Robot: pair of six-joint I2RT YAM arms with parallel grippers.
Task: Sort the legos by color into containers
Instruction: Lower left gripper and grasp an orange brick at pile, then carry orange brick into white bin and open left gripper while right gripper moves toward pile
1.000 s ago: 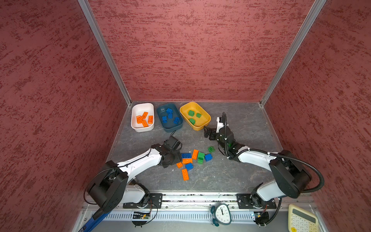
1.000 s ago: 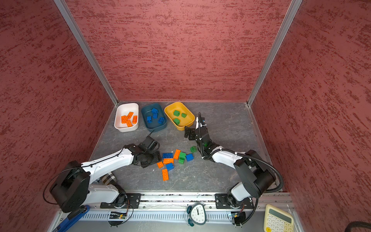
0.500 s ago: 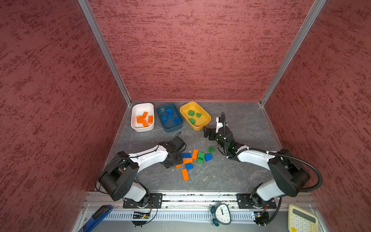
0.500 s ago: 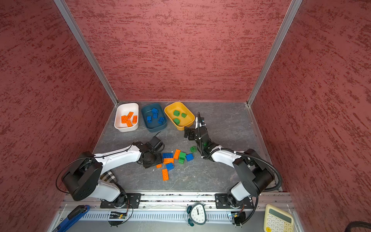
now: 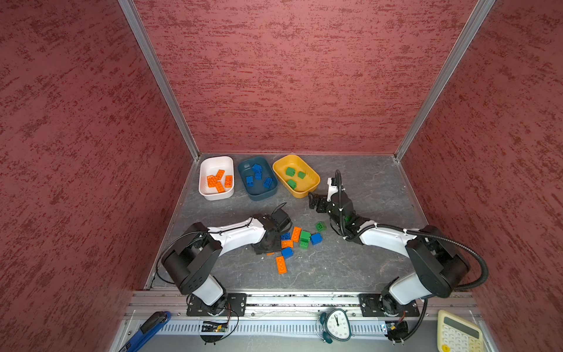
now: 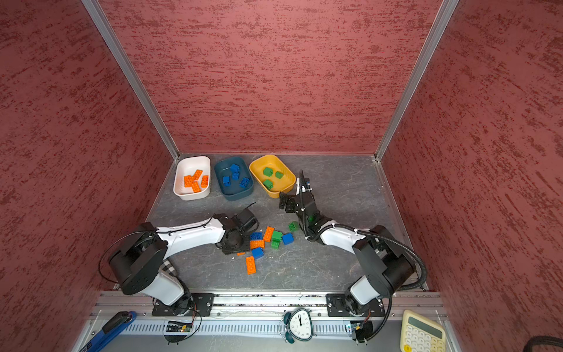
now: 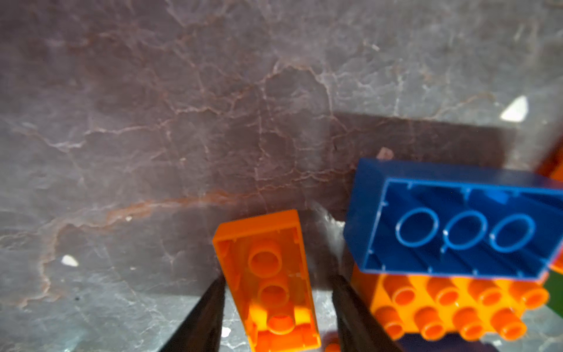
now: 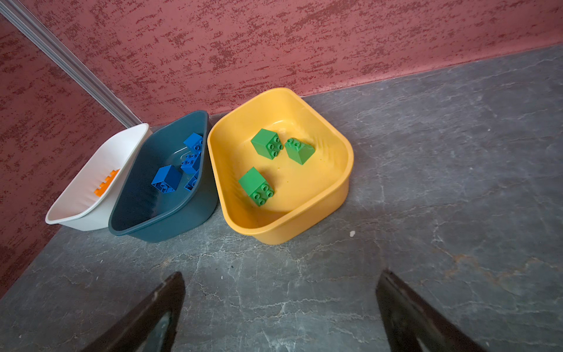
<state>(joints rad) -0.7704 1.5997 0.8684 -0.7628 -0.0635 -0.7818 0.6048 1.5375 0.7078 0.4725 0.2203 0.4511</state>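
Straddling an upturned orange lego (image 7: 268,259) on the surface (image 7: 152,122) with the left end effector (image 7: 277,279), jaws partly apart, not clenched (a gap on one side). Poised near the yellow tub (image 8: 289,225) with the right end effector (image 8: 281,274), released wide, grasping nothing. Sorted already: orange into the white tub (image 8: 88,219), blue into the teal tub (image 8: 170,225), green into the yellow. Left loose mid-surface beside the left end effector: mixed legos (image 5: 300,237).

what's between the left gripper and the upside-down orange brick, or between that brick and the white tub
Nothing visible: the left gripper straddles the oblong orange plastic brick, and only bare grey tabletop lies between it and the white plastic tub.
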